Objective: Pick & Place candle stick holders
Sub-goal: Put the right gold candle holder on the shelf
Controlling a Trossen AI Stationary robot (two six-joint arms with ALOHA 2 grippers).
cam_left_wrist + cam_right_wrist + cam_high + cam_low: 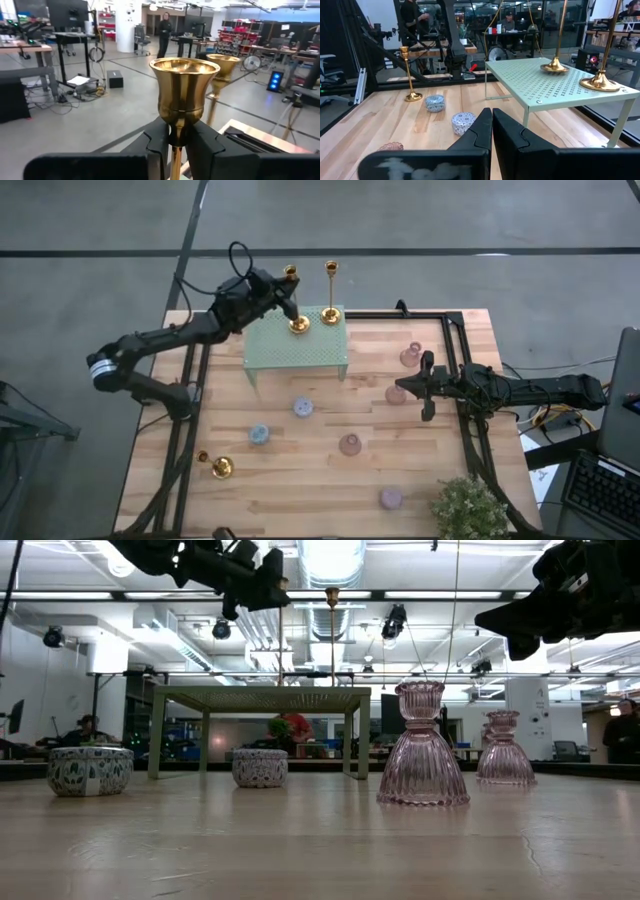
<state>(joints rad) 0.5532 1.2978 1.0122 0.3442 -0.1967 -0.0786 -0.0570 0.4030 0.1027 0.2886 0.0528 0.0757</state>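
Left gripper (176, 150) grasping candlestick (183, 100) stem | shiny gold, flared cup

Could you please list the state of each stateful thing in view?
Left tool: shut on a slender shiny gold candlestick, upright on the pale green perforated rack.
Second gold candlestick: upright on the rack.
Third gold candlestick: upright on the table.
Right tool: shut, empty.

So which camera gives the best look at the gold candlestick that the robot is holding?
The left wrist view: the held gold candlestick fills it, its stem between the left gripper's fingers. The high view shows it small, the low view only a thin stem, the right wrist view its base.
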